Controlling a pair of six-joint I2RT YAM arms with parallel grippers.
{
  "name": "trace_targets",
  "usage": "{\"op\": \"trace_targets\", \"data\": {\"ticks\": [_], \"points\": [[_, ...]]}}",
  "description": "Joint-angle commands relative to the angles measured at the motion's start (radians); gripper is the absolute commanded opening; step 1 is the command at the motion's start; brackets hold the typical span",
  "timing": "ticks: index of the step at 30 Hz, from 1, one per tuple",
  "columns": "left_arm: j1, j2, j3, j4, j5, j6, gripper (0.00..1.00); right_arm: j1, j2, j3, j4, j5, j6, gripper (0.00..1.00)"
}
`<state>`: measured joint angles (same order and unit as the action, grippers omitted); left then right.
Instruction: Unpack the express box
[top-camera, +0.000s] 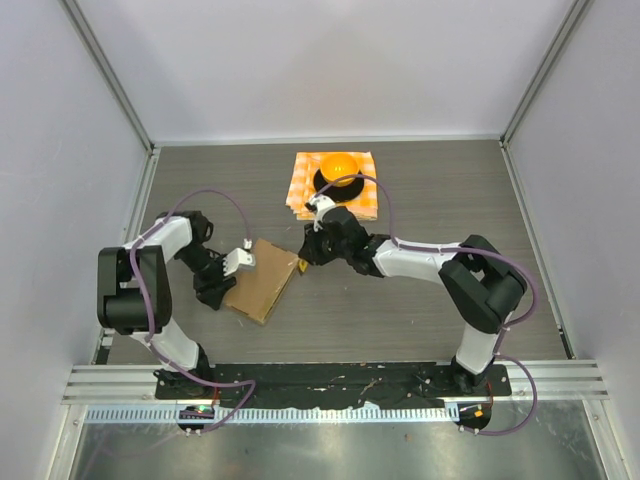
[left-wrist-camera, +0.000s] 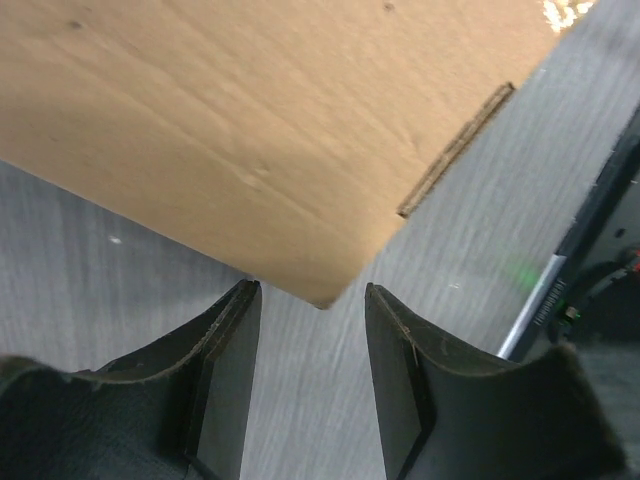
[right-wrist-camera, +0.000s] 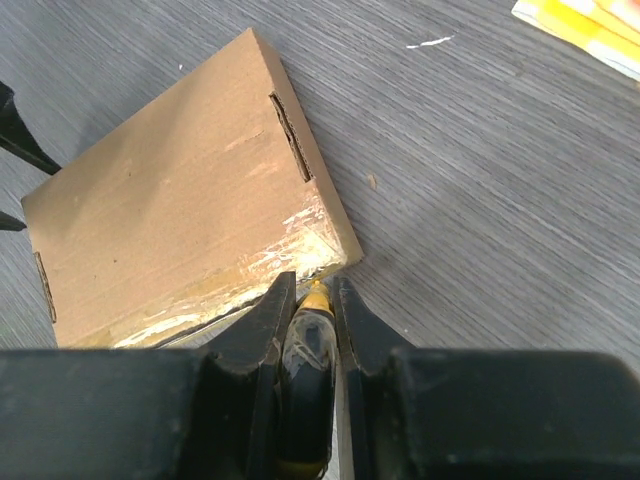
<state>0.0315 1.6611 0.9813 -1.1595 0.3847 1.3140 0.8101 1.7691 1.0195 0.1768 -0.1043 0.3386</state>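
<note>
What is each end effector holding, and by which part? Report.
Right end effector grips a yellow-tipped tool by its dark body; left end effector holds nothing, open at the express box corner.

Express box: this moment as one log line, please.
express box: closed | left gripper: open at corner | right gripper: shut on yellow-tipped tool at tape

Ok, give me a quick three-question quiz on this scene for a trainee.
1. True or false: the left end effector is clamped on the express box.
2. What does the right end effector hold: A a yellow-tipped tool, B a tape roll, C nothing?
3. Fill in: the tool's tip points at the box's ____ edge.
Key: 1 false, its fingers stand open off a corner. 2 A. 3 taped.
</note>
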Motion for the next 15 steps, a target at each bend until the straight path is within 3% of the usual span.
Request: {"op": "trace_targets", "data": {"ticks": [1,11,15], "points": [[-0.021,-0.009,-0.019,0.093,0.017,-0.016,0.50,0.000,0.021,0.069,0.069,-0.017,0.011,0.01],[-0.218,-0.104,-0.110,0.056,0.135,-0.114,0.50,-0.002,0.079,0.155,0.070,-0.017,0.007,0.01],[-0.289,-0.064,-0.104,0.070,0.158,-0.174,0.50,-0.002,0.093,0.191,0.055,-0.020,0.000,0.01]]}}
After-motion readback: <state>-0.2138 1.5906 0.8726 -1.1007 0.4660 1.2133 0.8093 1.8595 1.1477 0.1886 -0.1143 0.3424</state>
